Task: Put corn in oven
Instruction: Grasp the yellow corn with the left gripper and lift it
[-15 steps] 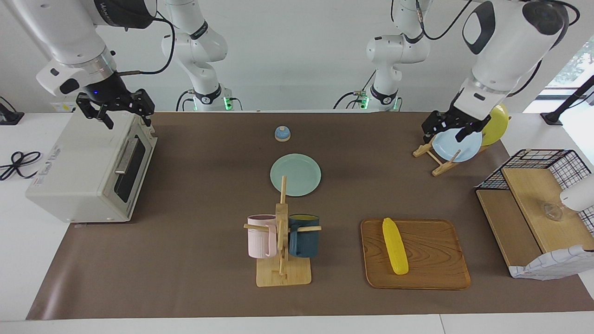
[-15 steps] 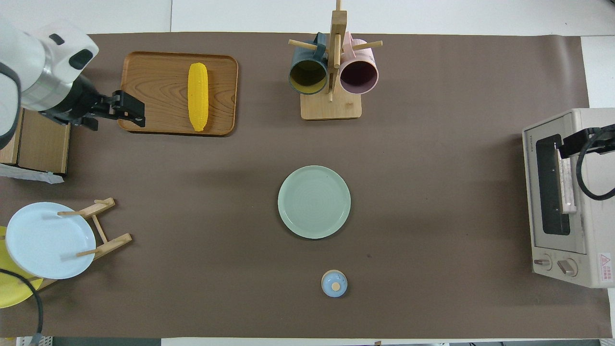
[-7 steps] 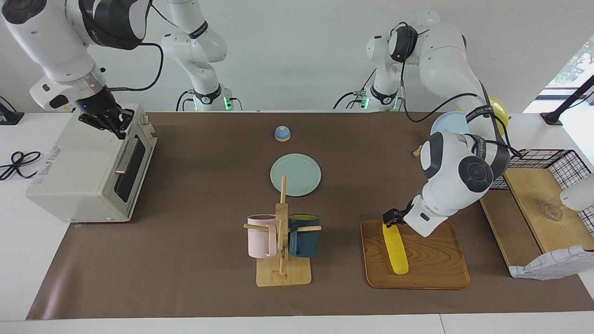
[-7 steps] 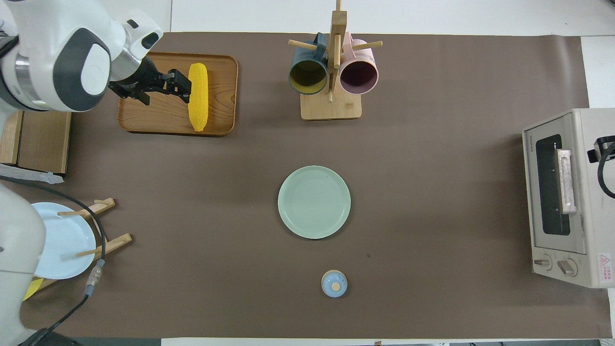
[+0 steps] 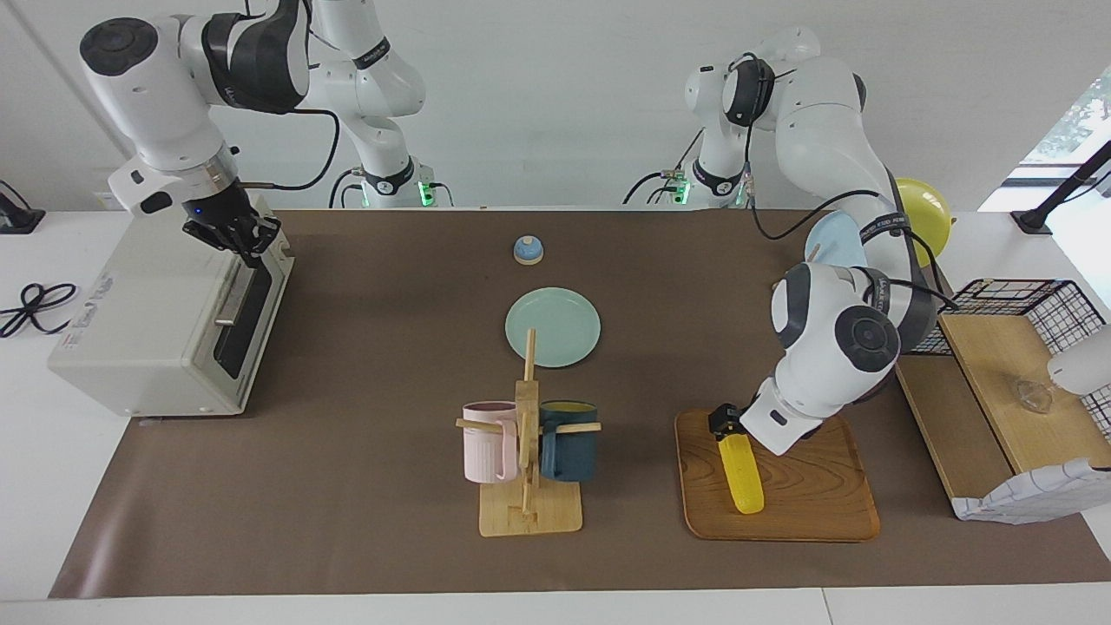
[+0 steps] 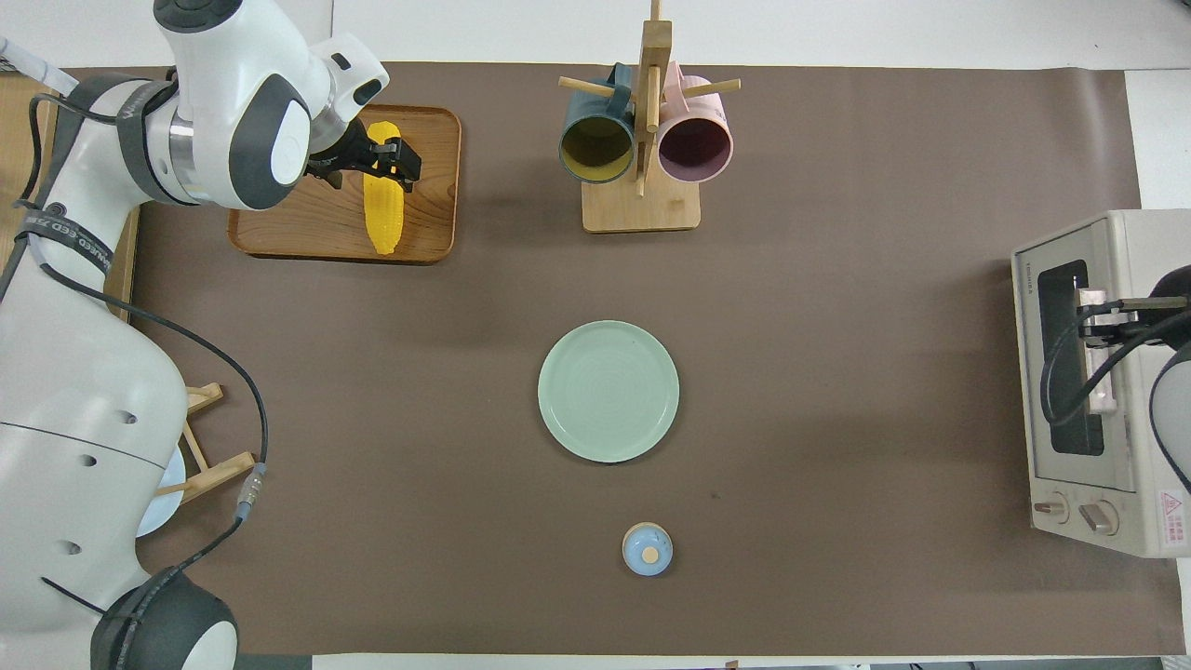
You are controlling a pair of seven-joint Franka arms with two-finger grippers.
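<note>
The yellow corn (image 5: 743, 473) lies on a wooden tray (image 5: 816, 495), toward the left arm's end of the table. It also shows in the overhead view (image 6: 383, 216) on the tray (image 6: 288, 209). My left gripper (image 5: 724, 424) is low over the middle of the corn, open, its fingers either side of the cob (image 6: 394, 162). The off-white oven (image 5: 147, 321) stands at the right arm's end, door closed (image 6: 1056, 372). My right gripper (image 5: 234, 234) is at the top edge of the door, by the bar handle (image 6: 1098, 381).
A wooden mug tree (image 5: 528, 451) with a pink and a dark blue mug stands mid-table beside the tray. A mint plate (image 5: 553, 326) and a small blue knobbed object (image 5: 528, 250) lie nearer the robots. A plate rack (image 5: 833, 239) and a wire shelf (image 5: 1007, 391) stand at the left arm's end.
My left arm moved in from the tray's edge and came down over the corn. My right gripper dropped from above the oven to the door's top edge.
</note>
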